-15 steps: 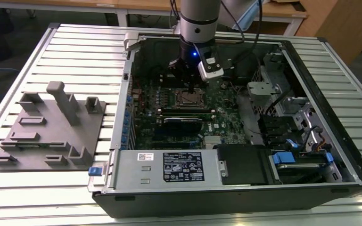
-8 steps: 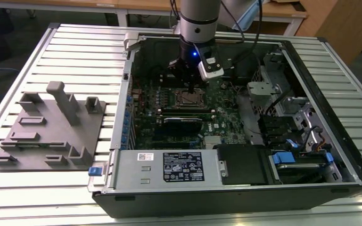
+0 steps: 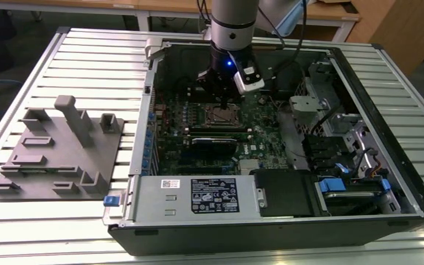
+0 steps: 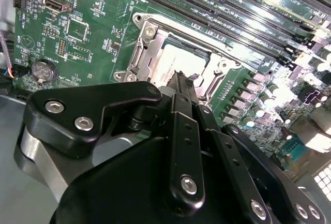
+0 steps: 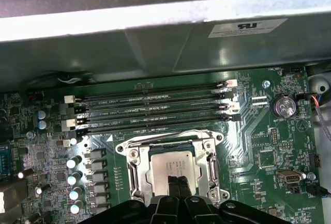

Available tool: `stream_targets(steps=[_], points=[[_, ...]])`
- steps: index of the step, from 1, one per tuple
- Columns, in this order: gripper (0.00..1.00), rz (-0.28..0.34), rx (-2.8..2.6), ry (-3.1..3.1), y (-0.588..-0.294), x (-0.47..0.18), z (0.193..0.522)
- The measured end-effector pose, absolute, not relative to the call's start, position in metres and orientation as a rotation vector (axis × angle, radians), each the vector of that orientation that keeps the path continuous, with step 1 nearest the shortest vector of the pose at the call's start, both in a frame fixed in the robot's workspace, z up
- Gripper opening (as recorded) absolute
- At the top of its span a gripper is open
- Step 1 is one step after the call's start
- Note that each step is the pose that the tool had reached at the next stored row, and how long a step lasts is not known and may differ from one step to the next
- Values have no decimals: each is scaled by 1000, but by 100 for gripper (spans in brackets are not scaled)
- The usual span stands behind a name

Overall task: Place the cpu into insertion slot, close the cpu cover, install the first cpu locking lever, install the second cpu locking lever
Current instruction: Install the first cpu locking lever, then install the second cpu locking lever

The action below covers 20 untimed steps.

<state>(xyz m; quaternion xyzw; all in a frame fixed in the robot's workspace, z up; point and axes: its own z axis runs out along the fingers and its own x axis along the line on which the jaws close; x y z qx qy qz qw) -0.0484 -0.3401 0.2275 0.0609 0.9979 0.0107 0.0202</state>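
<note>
The cpu (image 5: pixel 166 163) lies flat in the insertion slot (image 3: pixel 223 115) on the green motherboard (image 3: pixel 197 157), its silvery top showing in both wrist views (image 4: pixel 169 64). The cpu cover (image 5: pixel 135 171), a silvery frame, lies down around the chip (image 4: pixel 143 54). My gripper (image 5: pixel 176 181) hangs straight over the slot with its two black fingers pressed together, tips at or just above the chip's top (image 4: pixel 181 79). Nothing sits between the fingers. In the exterior view the gripper (image 3: pixel 222 102) reaches down into the open computer case. I cannot tell how the locking levers stand.
Long black memory slots (image 5: pixel 155 113) run beside the socket. A coin battery (image 4: pixel 41 70) and capacitors (image 5: pixel 73 163) stand nearby. The case wall (image 3: pixel 147 83), power supply (image 3: pixel 197 196) and drive cage (image 3: pixel 344 187) ring the board. A grey fixture (image 3: pixel 57 149) sits on the exterior view's left.
</note>
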Motion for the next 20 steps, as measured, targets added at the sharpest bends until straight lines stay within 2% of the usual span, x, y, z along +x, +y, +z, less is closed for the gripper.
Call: stream_targets(steps=[20], points=[[10,34,151,3098,-340,-48,230]])
